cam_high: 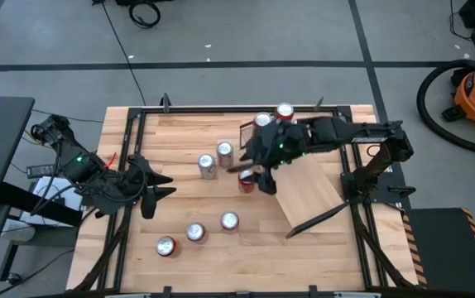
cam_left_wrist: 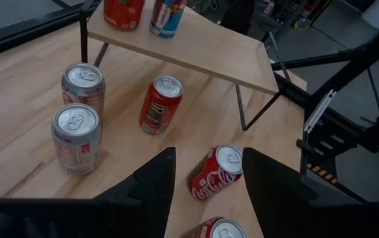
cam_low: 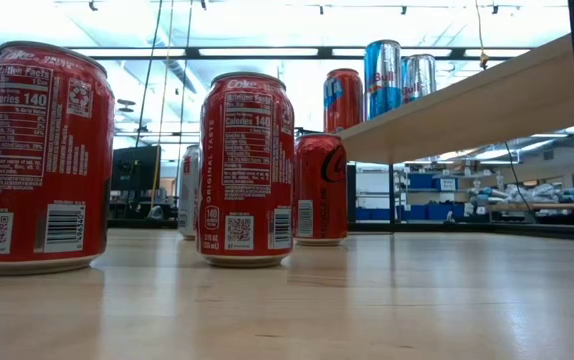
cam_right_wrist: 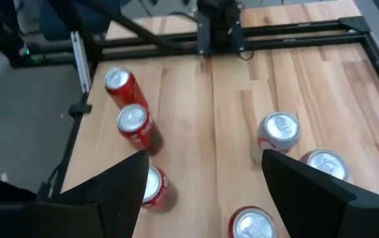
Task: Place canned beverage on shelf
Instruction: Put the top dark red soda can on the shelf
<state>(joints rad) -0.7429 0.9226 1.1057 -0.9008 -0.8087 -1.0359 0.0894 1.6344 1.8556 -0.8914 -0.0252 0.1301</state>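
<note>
Sloping light wood shelf point(cam_high: 308, 194) on thin black supports, cans point(cam_high: 271, 116) at one end.

Sloped shelf point(cam_high: 308, 192), cans point(cam_high: 285, 110) atop

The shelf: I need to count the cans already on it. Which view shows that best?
The low view: the shelf is side-on with three cans upright. The left wrist view crops two cans; the high view hides part behind the right arm; the right wrist view misses it.

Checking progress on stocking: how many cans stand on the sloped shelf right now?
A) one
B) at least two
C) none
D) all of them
B: cans stand on the shelf, while others remain on the tabletop.
</note>
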